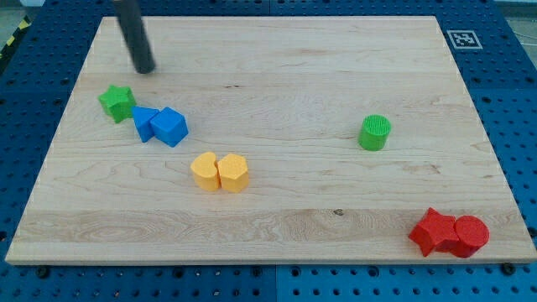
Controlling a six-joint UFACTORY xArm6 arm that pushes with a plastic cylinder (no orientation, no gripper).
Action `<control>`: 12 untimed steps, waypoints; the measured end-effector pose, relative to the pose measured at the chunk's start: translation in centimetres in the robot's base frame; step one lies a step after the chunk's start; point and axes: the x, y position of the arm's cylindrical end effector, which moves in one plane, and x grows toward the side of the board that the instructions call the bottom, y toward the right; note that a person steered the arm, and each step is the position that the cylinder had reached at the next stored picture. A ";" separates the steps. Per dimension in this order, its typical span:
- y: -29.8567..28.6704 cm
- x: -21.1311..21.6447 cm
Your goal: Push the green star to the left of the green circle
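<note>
The green star (117, 101) lies near the board's left edge, touching the left side of two blue blocks (159, 125). The green circle (375, 132) stands far off at the view's right of centre. My tip (145, 69) rests on the board just above and slightly right of the green star, a short gap apart from it. The dark rod rises from there to the view's top edge.
Two yellow blocks (220, 172) sit side by side below and right of the blue blocks. Two red blocks (449, 233) sit near the board's bottom right corner. A marker tag (461, 39) sits beyond the wooden board's (277, 75) top right corner.
</note>
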 end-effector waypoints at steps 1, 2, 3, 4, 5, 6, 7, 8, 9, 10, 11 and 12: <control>-7.2 5.7; -6.9 9.9; -1.6 11.0; -1.4 9.0; -2.7 5.8; -0.8 3.4; 1.9 3.9; -1.4 4.8; -6.0 5.4; -3.8 7.1; 0.0 7.2; 2.9 7.2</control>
